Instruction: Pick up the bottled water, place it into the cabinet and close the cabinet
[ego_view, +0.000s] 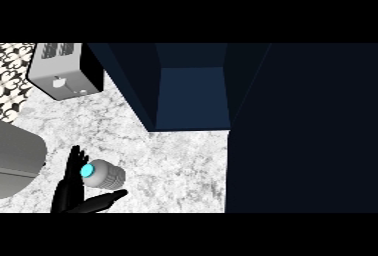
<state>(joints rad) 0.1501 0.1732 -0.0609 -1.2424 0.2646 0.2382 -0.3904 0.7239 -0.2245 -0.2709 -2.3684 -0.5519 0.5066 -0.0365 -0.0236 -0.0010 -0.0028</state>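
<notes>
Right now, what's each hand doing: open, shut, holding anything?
Left hand: open, fingers straight beside the bottle, not curled round it.
Right hand: not in view.

From my station I read the counter (170, 160) as white marble flecked with grey. The cabinet (303, 125) is a very dark navy, and its open inside is a lighter blue. The toaster (63, 75) is pale silver with a black side. The wall tiles (13, 75) carry a black-and-white floral pattern. The bottled water (109, 177) is pale grey with a bright cyan cap (88, 171). The left hand (70, 187) is black.
</notes>
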